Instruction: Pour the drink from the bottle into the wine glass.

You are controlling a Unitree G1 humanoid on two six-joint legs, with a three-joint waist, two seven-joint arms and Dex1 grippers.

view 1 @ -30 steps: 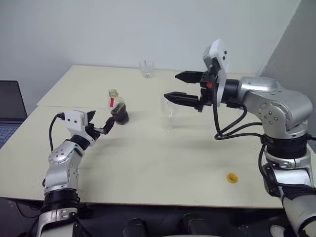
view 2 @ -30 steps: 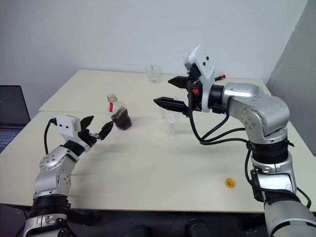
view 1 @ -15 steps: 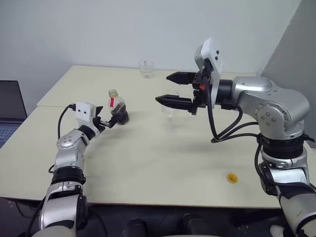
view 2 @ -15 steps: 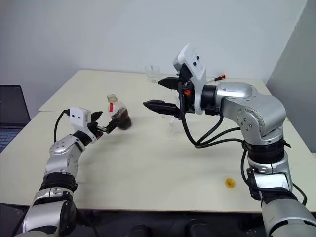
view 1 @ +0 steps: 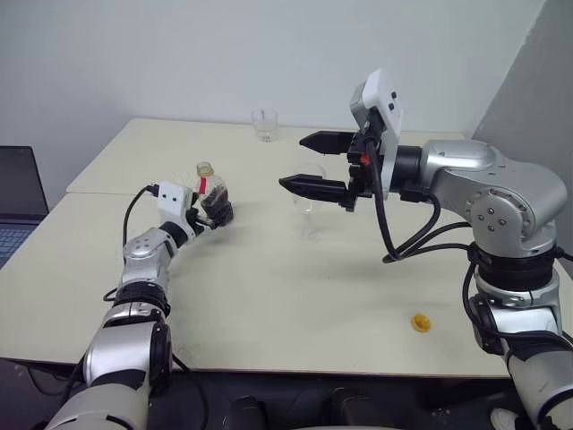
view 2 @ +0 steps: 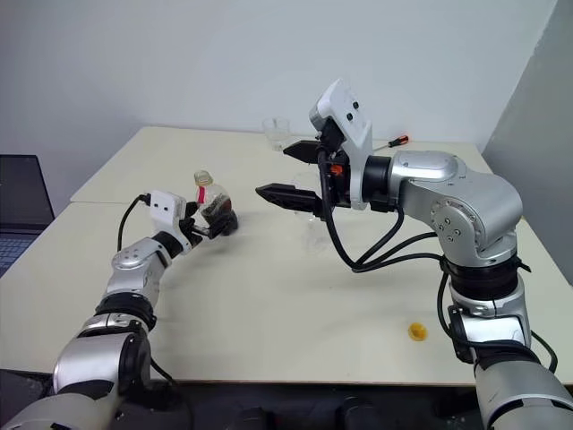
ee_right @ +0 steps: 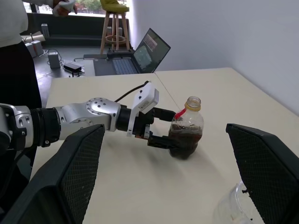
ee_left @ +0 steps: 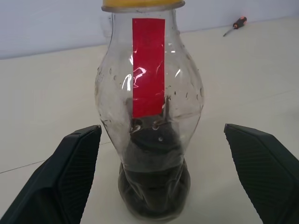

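The task stands at its very beginning. The bottle (view 1: 212, 193) rests upright on the desk (view 1: 269, 287), with the drink (ee_left: 154, 186) sitting dark in the bottom of its round body; most of the body above is empty and clear. In the right wrist view its mouth looks uncapped, and a small yellow cap (view 1: 420, 322) lies on the desk near the front edge on the right, well apart from the bottle, so opening seems already done.

The left gripper (view 1: 208, 215) is level with the bottle's lower body, its fingers (ee_left: 74, 163) spread wide on either side of the bottle with clear gaps showing in the left wrist view. Nothing is grasped yet; the fingers bracket the bottle without touching it.

The wine glass (view 1: 309, 210) stands upright near the middle of the desk, to the right of the bottle and apart from it. Its bowl looks empty. The right gripper (view 1: 312, 163) hovers above the desk just over the glass, pointing toward the bottle, its fingers released and holding nothing. A short clear tumbler (view 1: 264, 124) sits at the far edge of the desk and a screwdriver (view 2: 395, 141) lies at the far right; neither is involved.

Left to do, by this reading: close the left fingers on the bottle, lift it, carry it to the glass, tip it until the drink runs into the bowl, and set it back.
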